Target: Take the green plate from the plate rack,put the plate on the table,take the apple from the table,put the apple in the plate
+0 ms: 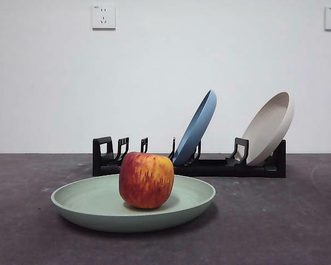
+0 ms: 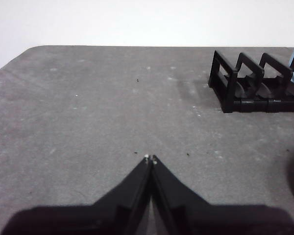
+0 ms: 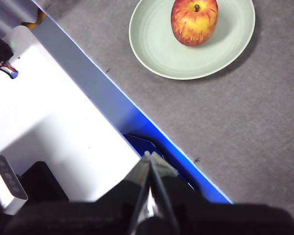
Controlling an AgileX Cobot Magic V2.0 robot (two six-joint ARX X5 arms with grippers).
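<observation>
Plate [image 1: 99, 212] lies flat on the tabletop [image 1: 276, 221] with the apple [image 1: 146, 180] resting in it, well ahead of my right claw [image 3: 151, 159], which like my left claw [image 2: 151, 158] is closed and empty since nothing needs holding.

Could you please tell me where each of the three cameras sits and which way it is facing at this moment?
Front view: low, at table height, looking level across at the apple in the green plate, plate rack behind; no arm shows.
Left wrist view: looks across bare table to the rack's end; left tool shut.
Right wrist view: looks steeply down past the table's edge; right tool shut.
The front and right wrist views share apple and plate.
</observation>
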